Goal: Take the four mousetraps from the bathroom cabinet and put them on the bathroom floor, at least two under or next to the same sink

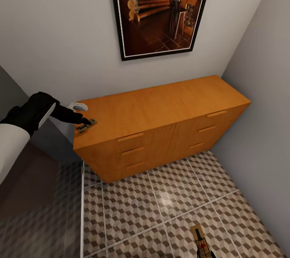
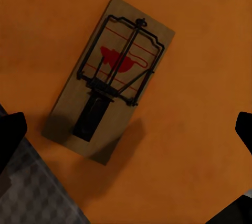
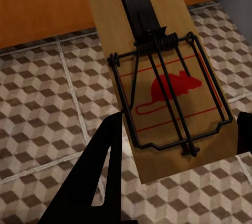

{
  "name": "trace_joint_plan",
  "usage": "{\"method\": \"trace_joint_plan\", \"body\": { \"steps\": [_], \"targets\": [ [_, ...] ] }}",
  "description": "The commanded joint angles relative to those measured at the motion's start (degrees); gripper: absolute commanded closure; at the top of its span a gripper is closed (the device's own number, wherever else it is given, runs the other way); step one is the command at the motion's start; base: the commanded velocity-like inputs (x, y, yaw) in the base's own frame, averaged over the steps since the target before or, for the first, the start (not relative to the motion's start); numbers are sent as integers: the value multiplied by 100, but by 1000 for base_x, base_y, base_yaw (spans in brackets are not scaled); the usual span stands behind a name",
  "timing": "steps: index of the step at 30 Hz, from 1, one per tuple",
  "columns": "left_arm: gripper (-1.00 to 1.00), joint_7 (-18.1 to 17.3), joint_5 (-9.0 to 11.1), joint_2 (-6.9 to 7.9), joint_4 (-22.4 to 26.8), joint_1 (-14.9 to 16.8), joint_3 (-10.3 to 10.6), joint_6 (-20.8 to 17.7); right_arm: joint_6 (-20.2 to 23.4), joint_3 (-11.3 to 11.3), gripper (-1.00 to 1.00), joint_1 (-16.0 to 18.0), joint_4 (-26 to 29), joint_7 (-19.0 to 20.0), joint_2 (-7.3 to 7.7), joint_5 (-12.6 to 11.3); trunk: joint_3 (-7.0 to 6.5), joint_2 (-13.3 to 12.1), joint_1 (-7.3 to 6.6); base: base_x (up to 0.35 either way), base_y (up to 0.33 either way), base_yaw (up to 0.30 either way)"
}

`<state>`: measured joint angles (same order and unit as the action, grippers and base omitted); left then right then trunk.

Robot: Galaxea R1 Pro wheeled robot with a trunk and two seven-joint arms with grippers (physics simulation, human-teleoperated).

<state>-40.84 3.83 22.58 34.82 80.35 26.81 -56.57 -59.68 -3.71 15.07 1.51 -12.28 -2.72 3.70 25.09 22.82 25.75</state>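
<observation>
**Meanwhile, one trap on the cabinet, one at the floor**

At mid-left, the left tool [image 1: 85, 121] spreads released over a mousetrap [image 2: 109, 81] on the cabinet [image 1: 161, 105] top's corner — the right tool [image 3: 178, 145] grasps another mousetrap [image 3: 160, 72] above the bathroom floor [image 1: 133, 209], bottom centre.

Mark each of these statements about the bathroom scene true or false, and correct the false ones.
1. A mousetrap lies on top of the cabinet near one corner. True.
2. The left gripper is shut on that mousetrap. False: its fingers stand apart on either side, above the trap.
3. The right gripper has a second mousetrap between its fingers, above the bathroom floor. True.
4. One cabinet drawer is pulled open. False: all visible drawer fronts sit flush.
5. A framed picture hangs on the wall above the cabinet. True.
</observation>
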Motion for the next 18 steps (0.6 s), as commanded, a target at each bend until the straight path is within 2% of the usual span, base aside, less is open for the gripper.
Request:
{"method": "trace_joint_plan", "body": {
  "steps": [1, 18],
  "targets": [
    [-100, 6, 38, 9, 7, 7, 34, -30, -9, -33, 100, 5, -6, -56, -1, 26, 9, 10, 3, 0, 0, 0],
    [-100, 6, 38, 9, -2, 7, 34, -30, -17, -33, 100, 5, -2, -56, -1, 26, 9, 10, 3, 0, 0, 0]
  ]
}}
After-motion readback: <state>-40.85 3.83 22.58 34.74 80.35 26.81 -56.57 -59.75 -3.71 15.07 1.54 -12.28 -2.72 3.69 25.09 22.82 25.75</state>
